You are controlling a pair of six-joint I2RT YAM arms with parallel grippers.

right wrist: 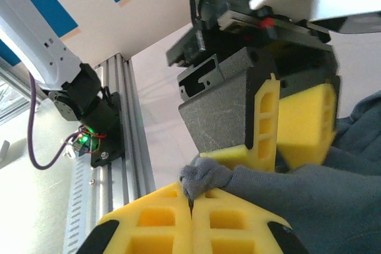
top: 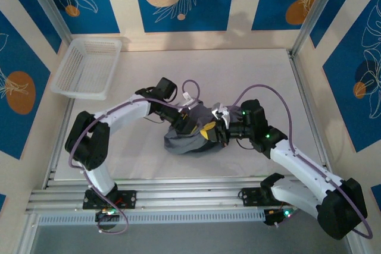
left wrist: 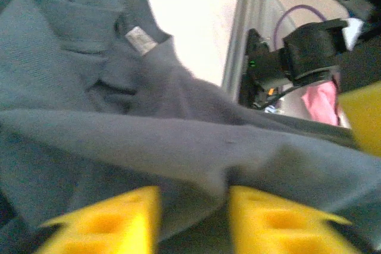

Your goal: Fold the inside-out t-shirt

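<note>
White lattice basket [top: 86, 66] sits at the table's far-left corner, well apart from the inside-out t-shirt [top: 181, 140], a bunched slate-grey heap at table centre, collar label showing. Left gripper [left wrist: 194, 200] closes half-open fingers on a fold. Right gripper [right wrist: 190, 197], fingers pressed together, nips a cloth nub.

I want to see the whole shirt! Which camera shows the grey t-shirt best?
The top camera: the whole t-shirt lies there as a crumpled grey heap on the table. The left wrist camera is close up on its folds and a label. The right wrist camera has a pinch of cloth in the shut right claw.
</note>
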